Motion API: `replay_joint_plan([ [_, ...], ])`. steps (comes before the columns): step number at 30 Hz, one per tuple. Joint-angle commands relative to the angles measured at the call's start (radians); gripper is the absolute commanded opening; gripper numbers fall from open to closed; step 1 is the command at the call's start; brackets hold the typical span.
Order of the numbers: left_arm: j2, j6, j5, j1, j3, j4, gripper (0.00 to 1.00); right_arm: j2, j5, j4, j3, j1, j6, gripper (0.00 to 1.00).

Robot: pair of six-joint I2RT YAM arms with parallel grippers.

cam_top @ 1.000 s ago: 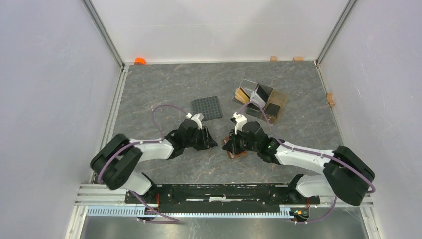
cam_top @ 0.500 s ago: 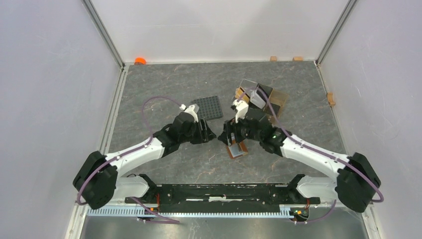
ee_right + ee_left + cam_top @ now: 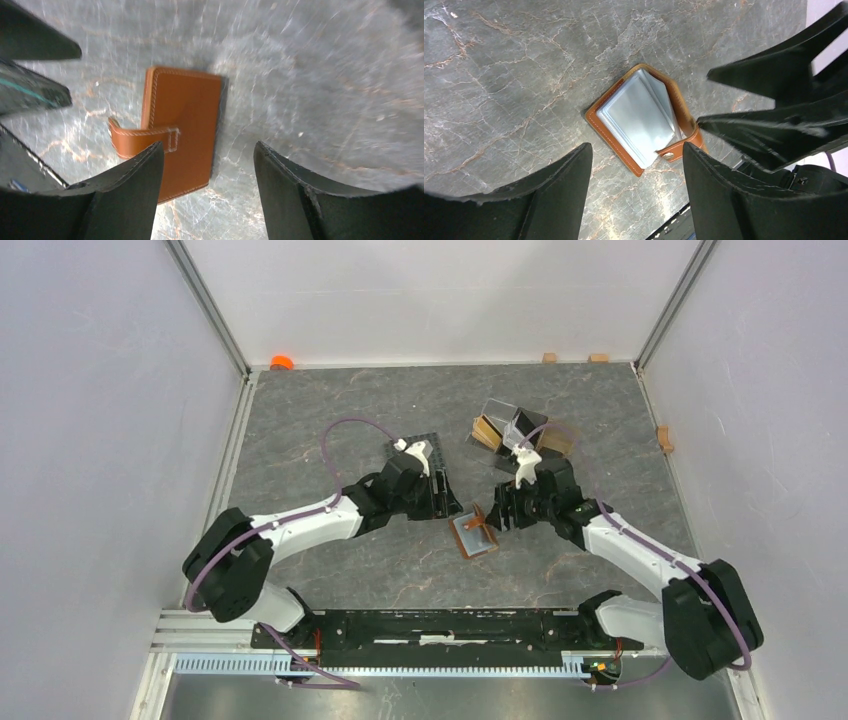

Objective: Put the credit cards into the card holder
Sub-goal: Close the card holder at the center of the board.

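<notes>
Both of your hands are hovering low over the grey marbled table (image 3: 330, 410), tips facing each other. Your left hand (image 3: 440, 502) is standing open, its two dark fingers (image 3: 556, 200) spread wide with nothing between them. Your right hand (image 3: 499, 516) is open too. Its fingers (image 3: 295, 200) are framing bare tabletop and gripping nothing.

The card holder (image 3: 476, 536) is lying on the table in the gap between your two hands, slightly nearer the arm bases than either. From your left hand it is sitting just beyond the fingertips, and you are looking at its open inside. There, pale grey sheets (image 3: 636, 115) are lying stacked inside the brown leather border. I cannot tell whether they are cards or clear sleeves. From your right hand it is lying just past the fingertips, toward that wrist view's left side. That view is showing only a plain stitched leather face with the closing strap (image 3: 142, 137) curling outward.

Your right hand's lower finger is pointing at the strap end and is very close to it. Whether it is touching, I cannot tell.

Behind your right hand, well apart from the card holder, the clear amber stand (image 3: 500, 420) is standing with dark and tan pieces in its compartments.
</notes>
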Motion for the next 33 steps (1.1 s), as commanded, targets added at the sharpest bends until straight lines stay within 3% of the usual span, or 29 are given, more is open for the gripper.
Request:
replay_joint_plan([
  [1,0.024,0.016,0.014,-0.012,0.040,0.007,0.74,0.054,-0.161,0.129,-0.067,0.002,0.001,0.70],
  [4,0.040,0.017,0.021,-0.015,0.042,0.007,0.77,0.096,-0.199,0.215,-0.099,0.020,0.033,0.72],
  [12,0.137,0.051,0.035,-0.021,0.048,0.008,0.77,0.193,-0.158,0.205,-0.086,0.065,0.035,0.72],
  [24,0.292,0.101,0.038,-0.030,0.052,0.031,0.49,0.245,-0.294,0.216,-0.088,-0.037,0.038,0.71],
  [33,0.293,0.108,0.021,-0.033,0.009,0.016,0.38,0.378,-0.480,0.457,-0.141,-0.063,0.179,0.70],
])
